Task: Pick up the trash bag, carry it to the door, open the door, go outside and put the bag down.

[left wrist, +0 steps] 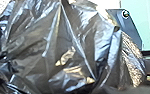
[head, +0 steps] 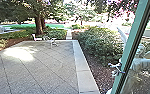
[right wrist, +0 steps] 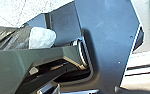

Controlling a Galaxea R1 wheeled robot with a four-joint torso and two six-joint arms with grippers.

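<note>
Here's the trash bag, black and glossy, close up at the left wrist! Left or right jaws, open or closed, I can't tell! Paving stretches ahead, bushes beside it, green frame at right!

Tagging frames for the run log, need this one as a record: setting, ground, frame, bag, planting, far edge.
setting: outdoor paved yard, daylight
ground: scored paving, pale border strip along its right side
frame: green frame with glass, right side of head view
bag: black plastic trash bag, large in left wrist view; grip on it unclear
planting: tree trunk, shrubs beyond border strip
far edge: white chair-like item
</note>
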